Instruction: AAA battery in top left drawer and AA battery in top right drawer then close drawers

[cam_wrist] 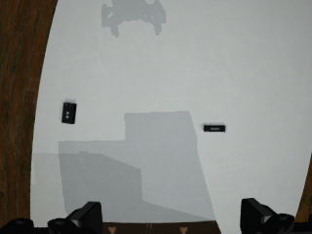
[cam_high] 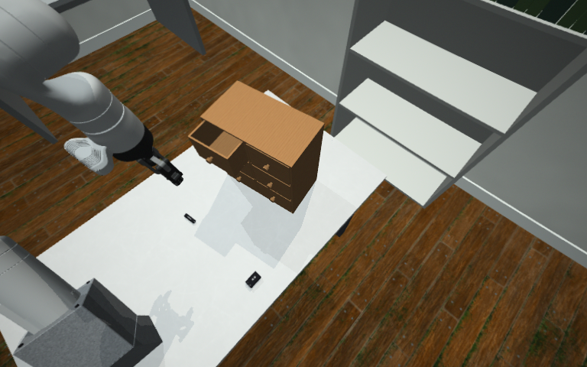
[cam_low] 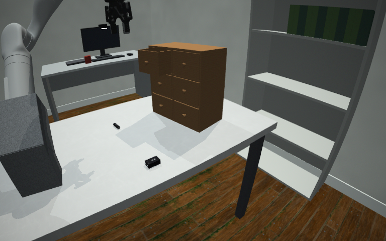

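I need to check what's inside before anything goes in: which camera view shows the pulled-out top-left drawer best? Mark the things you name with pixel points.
The top view: it looks down into the drawer (cam_high: 209, 151) (cam_low: 151, 63), showing part of its floor. The exterior view shows mainly its front and side; the wrist view doesn't show its inside.

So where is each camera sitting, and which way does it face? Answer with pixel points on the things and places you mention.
Top: high above the table (cam_high: 129, 241) (cam_low: 99, 147) (cam_wrist: 161, 73), angled steeply down; arm (cam_high: 82, 95) (cam_low: 17, 56), base (cam_high: 95, 345) (cam_low: 25, 175) and gripper (cam_high: 175, 178) (cam_low: 120, 30) (cam_wrist: 171, 217) show.
Exterior: off the table's side, looking across at the chest's (cam_high: 259, 116) (cam_low: 186, 85) (cam_wrist: 161, 228) front; arm, base and gripper again.
Wrist: by the gripper, facing down at the table; only the gripper shows, at the bottom corners.
Top and exterior share the open drawer (cam_high: 214, 149) (cam_low: 146, 67); wrist doesn't show it.
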Tool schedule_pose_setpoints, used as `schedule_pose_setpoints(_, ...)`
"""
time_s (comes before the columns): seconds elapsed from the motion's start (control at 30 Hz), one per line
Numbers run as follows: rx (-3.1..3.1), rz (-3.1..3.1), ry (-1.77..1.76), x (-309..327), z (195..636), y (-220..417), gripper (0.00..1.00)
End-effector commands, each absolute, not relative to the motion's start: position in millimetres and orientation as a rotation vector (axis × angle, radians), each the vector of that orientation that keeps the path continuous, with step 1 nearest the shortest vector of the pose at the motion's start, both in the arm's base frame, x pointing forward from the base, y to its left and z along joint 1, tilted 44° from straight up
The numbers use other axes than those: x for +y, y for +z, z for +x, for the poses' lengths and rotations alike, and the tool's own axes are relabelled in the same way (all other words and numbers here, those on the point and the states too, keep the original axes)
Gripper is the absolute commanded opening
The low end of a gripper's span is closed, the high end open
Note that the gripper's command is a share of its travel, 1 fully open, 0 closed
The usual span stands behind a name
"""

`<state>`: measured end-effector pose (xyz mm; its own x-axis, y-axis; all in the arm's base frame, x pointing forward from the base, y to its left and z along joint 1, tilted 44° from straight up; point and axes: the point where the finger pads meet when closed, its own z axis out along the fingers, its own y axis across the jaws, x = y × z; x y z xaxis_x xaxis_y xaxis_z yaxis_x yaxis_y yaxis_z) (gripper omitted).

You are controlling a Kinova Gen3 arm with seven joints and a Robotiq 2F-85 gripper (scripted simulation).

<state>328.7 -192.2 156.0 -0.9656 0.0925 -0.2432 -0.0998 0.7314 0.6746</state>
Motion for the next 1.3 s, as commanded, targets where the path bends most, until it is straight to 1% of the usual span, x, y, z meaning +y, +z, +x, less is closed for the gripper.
schedule_pose_setpoints(0.0, 2.688, -0.023, 1.063, -192.8, 330.7, 156.4, 1.0)
schedule_pose_setpoints(1.27, 2.732, -0.05, 1.076, -193.9, 330.4, 157.6, 1.0)
